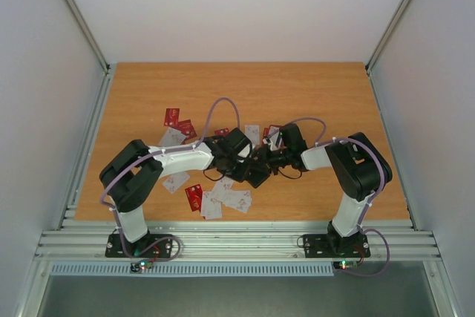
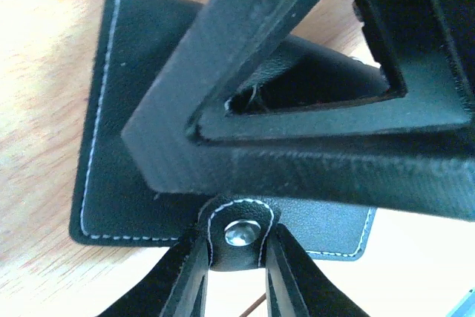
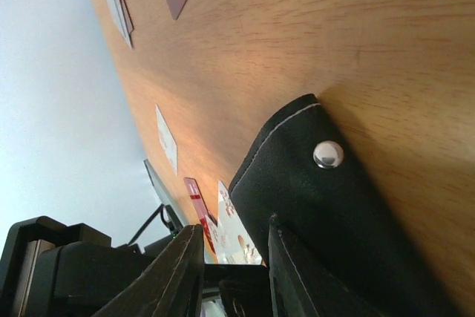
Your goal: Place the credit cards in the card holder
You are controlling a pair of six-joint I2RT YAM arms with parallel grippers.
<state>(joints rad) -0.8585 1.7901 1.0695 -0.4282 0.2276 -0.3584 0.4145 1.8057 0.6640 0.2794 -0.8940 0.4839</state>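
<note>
Both arms bend inward — left claw [image 2: 237, 246] and right claw [image 3: 234, 226] close together.

Two matching arms here: the left arm [image 1: 141, 183] and right arm [image 1: 356, 172] both mix glossy black joint housings with white links. Lilac cables [image 1: 223, 103] loop off each one. Black base plates [image 1: 141, 245], tiny green and red lights [image 1: 141, 265] glowing low down. Up close, the left end effector [image 2: 237, 250] shows matte black, tapering fingers [image 2: 178, 283].

I see the black, white-stitched card holder [image 1: 256, 174] held mid-table [image 1: 334, 94], with red and white credit cards [image 1: 223, 198] scattered loose around it.
</note>
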